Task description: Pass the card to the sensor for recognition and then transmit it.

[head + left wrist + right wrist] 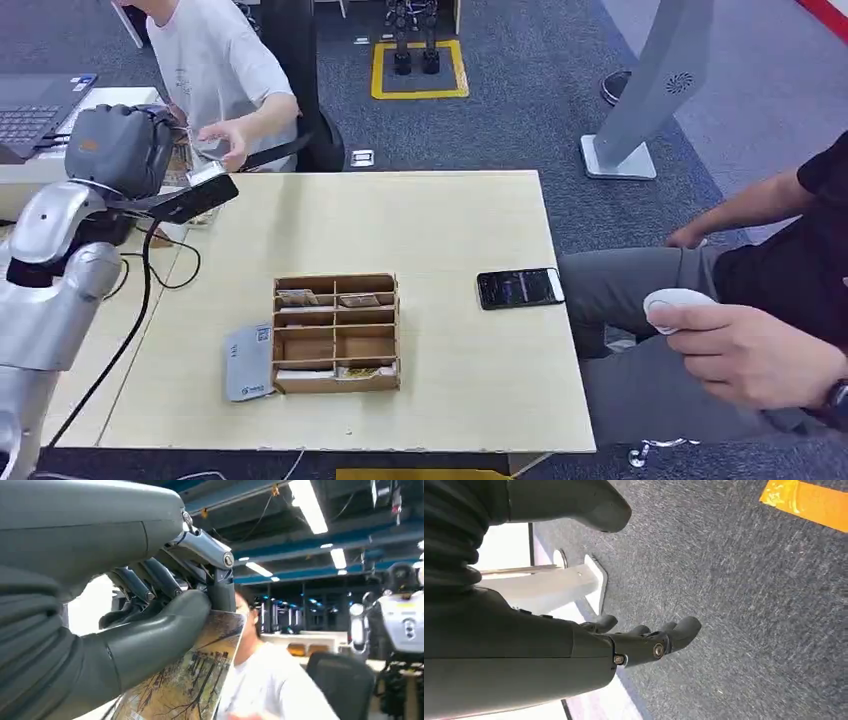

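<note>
My left hand (pixel 120 150) is raised at the table's far left corner. In the left wrist view it (pixel 150 630) pinches a card (pixel 195 675) with a yellowish tree picture between the thumb and the fingers. A person in a white shirt reaches a hand (pixel 225 140) right up to the card's end (pixel 205 172); I cannot tell whether they touch it. The grey sensor pad (pixel 248 362) lies flat on the table against the left side of a wooden card box (pixel 337 332). My right hand (pixel 644 640) hangs over the carpet with its fingers apart, holding nothing.
A black phone (pixel 519 288) lies on the wooden table (pixel 450 220) right of the box. A seated person at the right holds a white device (pixel 675 305). A laptop (pixel 35 110) and cables sit at the far left. A grey stand (pixel 650 100) rises beyond the table.
</note>
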`<state>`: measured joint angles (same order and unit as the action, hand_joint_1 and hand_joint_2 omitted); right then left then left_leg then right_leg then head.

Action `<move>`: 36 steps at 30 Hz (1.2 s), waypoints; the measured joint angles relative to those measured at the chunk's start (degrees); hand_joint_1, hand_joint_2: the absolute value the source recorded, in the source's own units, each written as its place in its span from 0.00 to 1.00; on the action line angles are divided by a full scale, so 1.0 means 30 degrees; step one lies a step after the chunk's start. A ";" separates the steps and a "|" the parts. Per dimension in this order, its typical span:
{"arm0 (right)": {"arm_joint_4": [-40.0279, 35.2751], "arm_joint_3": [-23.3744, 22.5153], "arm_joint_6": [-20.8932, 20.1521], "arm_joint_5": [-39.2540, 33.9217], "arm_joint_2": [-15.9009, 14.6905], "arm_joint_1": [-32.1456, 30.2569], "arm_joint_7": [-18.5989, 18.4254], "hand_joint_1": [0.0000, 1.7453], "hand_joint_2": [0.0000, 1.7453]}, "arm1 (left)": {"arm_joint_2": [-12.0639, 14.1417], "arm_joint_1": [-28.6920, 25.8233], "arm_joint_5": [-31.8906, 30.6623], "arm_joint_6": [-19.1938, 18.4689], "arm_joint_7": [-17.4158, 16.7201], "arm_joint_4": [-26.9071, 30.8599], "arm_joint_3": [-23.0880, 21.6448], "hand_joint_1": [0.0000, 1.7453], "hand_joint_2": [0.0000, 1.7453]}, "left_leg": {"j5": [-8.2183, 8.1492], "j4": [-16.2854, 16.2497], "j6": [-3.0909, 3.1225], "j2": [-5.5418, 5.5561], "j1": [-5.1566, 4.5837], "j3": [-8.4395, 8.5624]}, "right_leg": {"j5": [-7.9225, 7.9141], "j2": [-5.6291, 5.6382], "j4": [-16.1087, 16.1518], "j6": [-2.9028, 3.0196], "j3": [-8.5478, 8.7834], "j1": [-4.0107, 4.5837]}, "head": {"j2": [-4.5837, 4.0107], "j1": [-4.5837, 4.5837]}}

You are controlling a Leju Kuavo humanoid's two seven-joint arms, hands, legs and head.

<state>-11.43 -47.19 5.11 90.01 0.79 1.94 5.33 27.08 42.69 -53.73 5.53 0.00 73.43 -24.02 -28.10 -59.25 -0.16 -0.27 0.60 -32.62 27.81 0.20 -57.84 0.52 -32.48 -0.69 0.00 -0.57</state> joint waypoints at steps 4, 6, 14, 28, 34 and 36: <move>0.0000 0.0058 -0.0015 0.0000 0.0000 -0.0003 -0.0131 0.00 1.00 | -0.0648 0.0118 -0.0539 0.0509 -0.0196 -0.1442 -0.0087 1.00 1.00 | -0.0002 -0.0001 0.0000 0.0001 -0.0001 -0.0006 | 0.0001 0.0000 0.0002 0.0000 -0.0011 -0.0001 | 0.0000 -0.0007; 0.0000 0.0131 -0.0022 0.0000 0.0000 -0.0004 -0.0131 0.00 1.00 | -0.0932 0.0270 -0.0866 0.0728 -0.0255 -0.2105 -0.0117 1.00 1.00 | -0.0002 -0.0001 0.0000 0.0001 -0.0001 -0.0008 | 0.0001 0.0000 0.0002 0.0000 -0.0012 0.0000 | 0.0000 0.0000; 0.0007 0.0320 0.0015 0.0000 0.0000 -0.0005 -0.0007 0.00 1.00 | -0.1799 0.1092 -0.1733 0.1595 -0.0626 -0.4246 -0.0175 1.00 1.00 | 0.0001 -0.0001 -0.0001 0.0001 0.0001 -0.0008 | -0.0003 -0.0002 -0.0002 -0.0001 -0.0013 0.0000 | 0.0000 0.0000; 0.0022 0.0349 0.0197 -0.0029 0.0000 -0.0013 -0.0058 0.00 1.00 | -0.2207 0.1282 -0.1836 0.2467 -0.0401 -0.5826 -0.0175 0.00 1.00 | -0.0001 0.0001 0.0000 0.0002 0.0001 -0.0023 | -0.0002 -0.0003 -0.0003 -0.0002 -0.0012 0.0000 | 0.0000 -0.0007; 0.0044 0.0328 0.0270 -0.0532 0.0022 -0.0129 -0.0080 0.00 1.00 | -0.1244 -0.1386 -0.0391 0.6414 0.0001 -0.4790 0.1088 0.00 1.00 | -0.0025 0.0020 -0.0015 -0.0121 -0.0005 0.0024 | 0.0003 0.0124 -0.0023 0.0005 -0.0009 -0.0007 | 0.0007 -0.0007; 0.0058 0.0291 0.0313 -0.0722 0.0073 -0.0255 -0.0124 0.00 1.00 | -0.0939 -0.3496 -0.0006 0.7812 0.0293 -0.3550 0.2474 0.00 1.00 | -0.0029 0.0035 -0.0012 -0.0129 -0.0001 0.0016 | 0.0013 0.0140 -0.0024 0.0009 -0.0021 -0.0005 | 0.0000 0.0007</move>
<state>-11.26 -46.32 6.05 87.84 1.01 1.17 4.96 24.26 32.21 -53.74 28.97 0.88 62.78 -16.60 -28.18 -59.14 -0.19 -0.66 0.60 -32.57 27.84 0.62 -57.91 0.54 -32.54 -0.71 0.00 -0.55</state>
